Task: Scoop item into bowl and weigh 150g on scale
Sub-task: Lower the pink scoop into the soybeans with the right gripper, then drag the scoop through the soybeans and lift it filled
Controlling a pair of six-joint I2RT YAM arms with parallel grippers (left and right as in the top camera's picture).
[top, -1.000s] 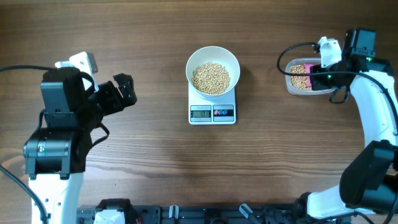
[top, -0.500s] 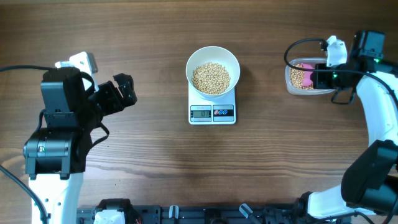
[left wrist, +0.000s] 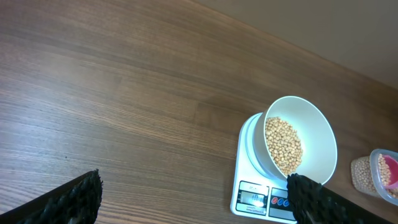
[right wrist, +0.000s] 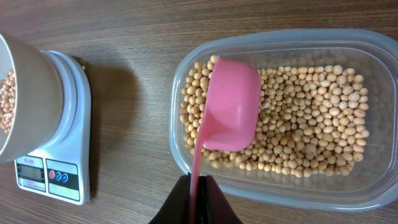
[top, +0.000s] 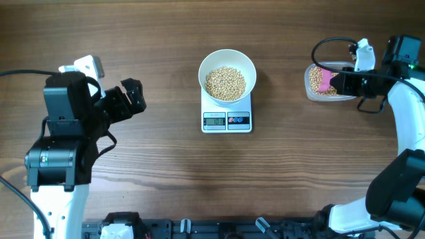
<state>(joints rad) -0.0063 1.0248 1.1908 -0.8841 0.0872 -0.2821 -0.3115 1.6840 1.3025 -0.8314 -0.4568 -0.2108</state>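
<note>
The white bowl (top: pixel 250 67) stands on the scale (top: pixel 226 121) at the table's middle, and a heap of tan beans (top: pixel 225 82) fills its bottom. At the far right my right gripper (top: pixel 340 82) is shut on the thin handle of a pink scoop (right wrist: pixel 231 106). The scoop's head lies over the beans (right wrist: pixel 311 124) in a clear tub (right wrist: pixel 180 149), with no beans showing on it. My left gripper (top: pixel 129 99) hangs open at the left, well apart from the bowl, with nothing between its fingers. In the left wrist view the bowl (left wrist: pixel 317 124) and scale (left wrist: pixel 255 196) sit at the right.
The clear tub (top: pixel 311 91) sits at the right rear, about a hand's width from the scale. A black cable (top: pixel 332 44) loops above it. Bare wooden table (top: pixel 166 166) lies between the left arm and the scale and along the front.
My right arm has turned a little with the scoop, and the pink scoop head still shows over the beans in the tub. The left arm has not moved.
</note>
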